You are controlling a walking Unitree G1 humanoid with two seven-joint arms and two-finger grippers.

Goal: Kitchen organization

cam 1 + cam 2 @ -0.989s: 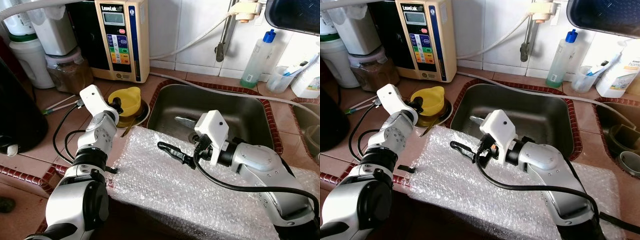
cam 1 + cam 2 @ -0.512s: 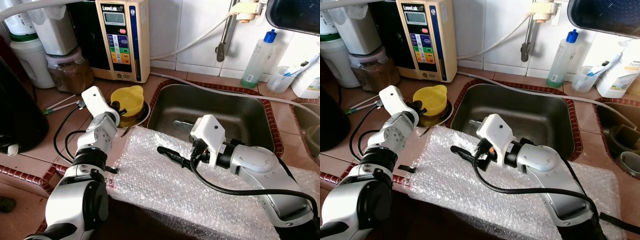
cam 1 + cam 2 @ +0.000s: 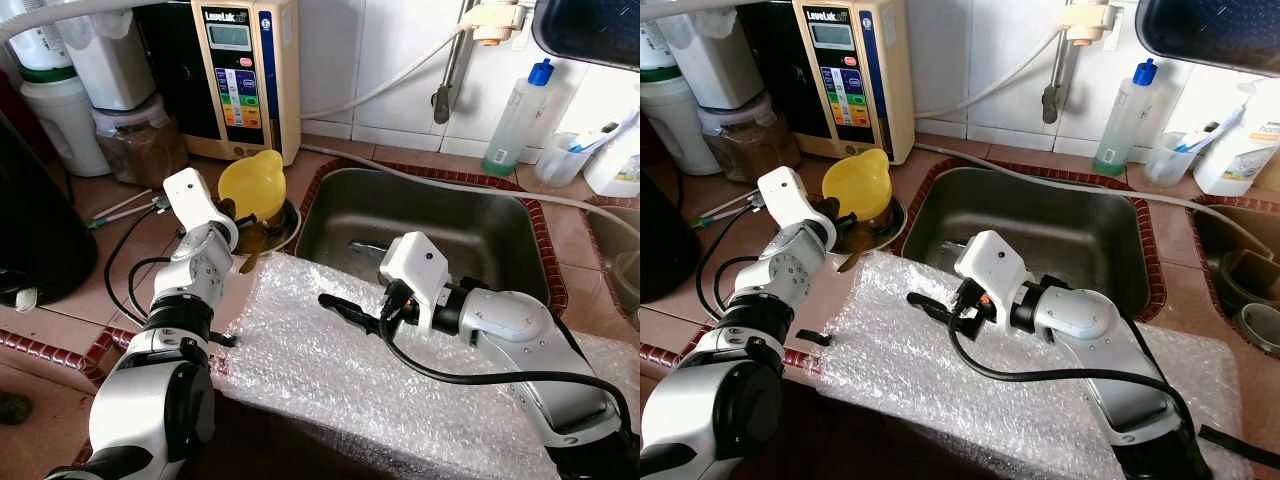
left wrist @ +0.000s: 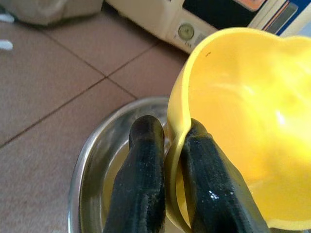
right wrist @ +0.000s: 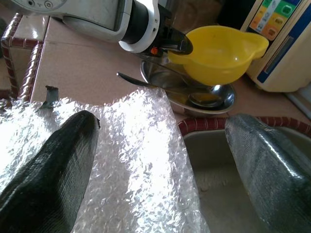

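Left gripper (image 4: 167, 170): its two black fingers (image 4: 141, 170) are pinched on the thin rim of the yellow bowl (image 4: 243, 136), one finger outside and one inside (the wrist view shows this very clearly).
Yellow bowl: it hangs lifted and tilted in the left gripper, just above the steel dish (image 3: 885, 225), and it has a small pouring lip on the far side from the fingers.
Steel dish: it stands on the brown tile counter (image 3: 95, 270) directly under the left gripper, with a spoon (image 5: 160, 87) lying in it; the spoon handle sticks out toward the bubble wrap (image 3: 400, 370).
Right gripper (image 3: 335, 307): the fingers are spread wide with nothing between them, and it hovers low over the bubble wrap, pointing toward the left gripper and the bowl.
Bubble wrap: a large sheet under the right gripper, covering the front edge of the counter and of the sink (image 3: 480, 215).
Sink: just beside the right gripper, on its far side, behind the right arm.
Water machine (image 3: 245, 75): it stands against the wall, beyond the left gripper and near the lifted bowl (cream colour, with coloured buttons).
Bottle with blue cap (image 3: 518, 115): far from both grippers, behind the sink at the wall.
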